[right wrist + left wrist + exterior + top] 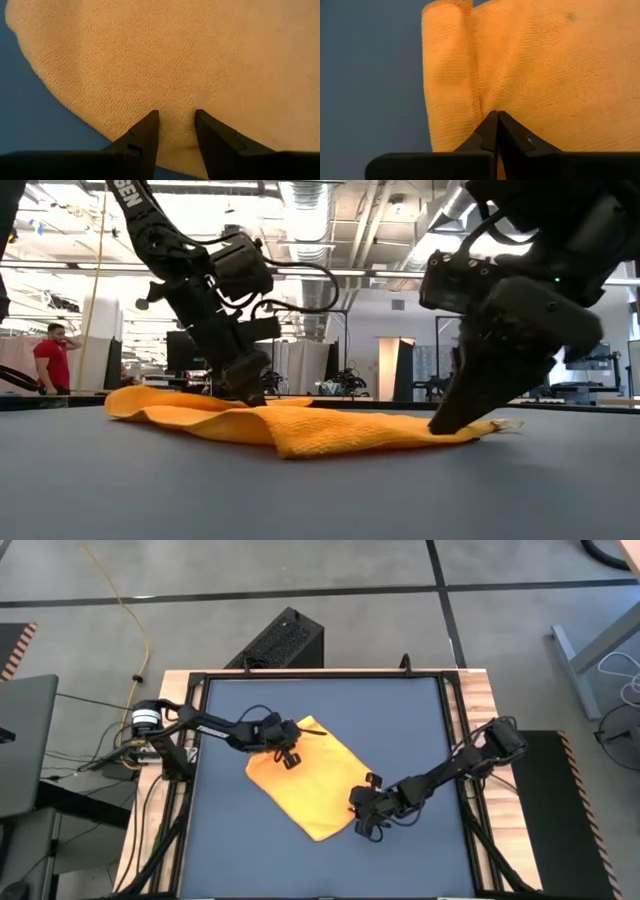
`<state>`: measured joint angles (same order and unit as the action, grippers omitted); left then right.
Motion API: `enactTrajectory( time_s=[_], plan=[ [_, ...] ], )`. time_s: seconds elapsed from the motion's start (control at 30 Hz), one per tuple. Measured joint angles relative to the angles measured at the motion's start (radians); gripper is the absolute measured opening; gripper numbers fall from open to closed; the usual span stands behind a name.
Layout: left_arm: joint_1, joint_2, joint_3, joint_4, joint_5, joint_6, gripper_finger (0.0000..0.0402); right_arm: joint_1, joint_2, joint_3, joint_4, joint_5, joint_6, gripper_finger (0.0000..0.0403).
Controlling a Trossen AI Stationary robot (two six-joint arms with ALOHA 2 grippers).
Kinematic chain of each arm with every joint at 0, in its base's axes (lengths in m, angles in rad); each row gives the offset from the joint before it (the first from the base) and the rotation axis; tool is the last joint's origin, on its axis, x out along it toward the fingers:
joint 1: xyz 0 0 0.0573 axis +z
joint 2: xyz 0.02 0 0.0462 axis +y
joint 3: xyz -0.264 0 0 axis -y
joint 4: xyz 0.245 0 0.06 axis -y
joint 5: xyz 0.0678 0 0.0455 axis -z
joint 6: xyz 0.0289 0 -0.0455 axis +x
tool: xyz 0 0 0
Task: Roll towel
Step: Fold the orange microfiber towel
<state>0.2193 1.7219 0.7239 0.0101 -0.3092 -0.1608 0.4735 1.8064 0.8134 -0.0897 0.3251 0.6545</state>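
A: Why was the left hand (287,752) down on the towel (308,783) at its left end?

B: It had pinched shut on the towel there, likely to lift that edge and start the roll. The towel lay spread mid-tabletop (230,850), slightly rumpled.

A: And the right hand (368,815)?

B: It pressed the towel's opposite end, fingers (145,135) narrowly parted astride the cloth, probably pinning it against sliding.

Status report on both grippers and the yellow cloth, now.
Left gripper shut on the small yellow cloth towel at its far-left edge. Right gripper open, fingertips pressing its near-right edge. Towel unrolled. Nothing in the way.
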Motion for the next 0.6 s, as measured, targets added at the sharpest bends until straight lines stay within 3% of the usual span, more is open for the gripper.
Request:
enactTrajectory(
  time_s=[0.27,0.37,0.6],
  plan=[
    [0.007,-0.087,-0.016,-0.053,-0.04,0.023,0.0,0.027,-0.08,-0.004,-0.165,-0.097,0.053,0.0155],
    [0.008,-0.155,-0.017,-0.106,-0.105,0.027,0.0,0.043,-0.111,-0.005,-0.226,-0.135,0.078,0.0155],
    [0.014,-0.294,-0.036,-0.215,-0.152,-0.005,0.0,0.073,-0.197,-0.009,-0.285,-0.15,0.071,0.0155]
  ],
)
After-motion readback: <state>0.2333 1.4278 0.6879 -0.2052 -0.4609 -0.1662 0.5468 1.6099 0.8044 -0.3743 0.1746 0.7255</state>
